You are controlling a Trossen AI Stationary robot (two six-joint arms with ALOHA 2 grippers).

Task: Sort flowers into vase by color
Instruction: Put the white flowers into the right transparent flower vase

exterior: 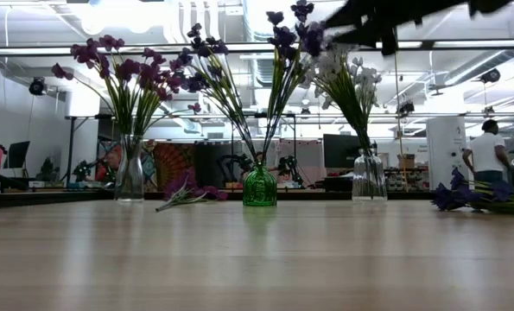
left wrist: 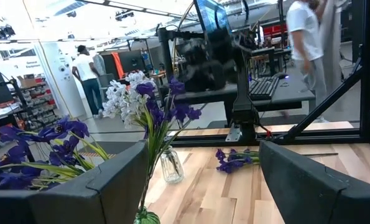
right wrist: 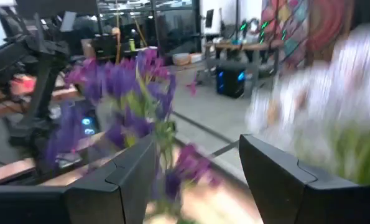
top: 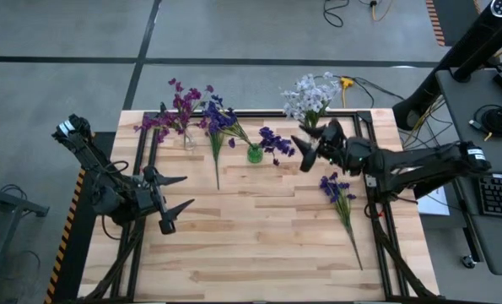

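Blue sprig point(top: 275, 142) sits in the green vase point(top: 254, 154); right claw point(top: 304, 150) gapes empty beside it (left claw point(top: 179, 192) idles, open). Next: the desk sprig point(top: 341, 200).

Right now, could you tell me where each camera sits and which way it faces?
High view: overhead, looking straight down; both arms, left gripper open, right gripper by the green vase.
Low view: table height, facing the vases; an arm overhead.
Left wrist view: past its own fingers toward the right arm.
Right wrist view: between its own fingers at blurred blossoms.
Shared: high and low views both show the loose blue sprig.
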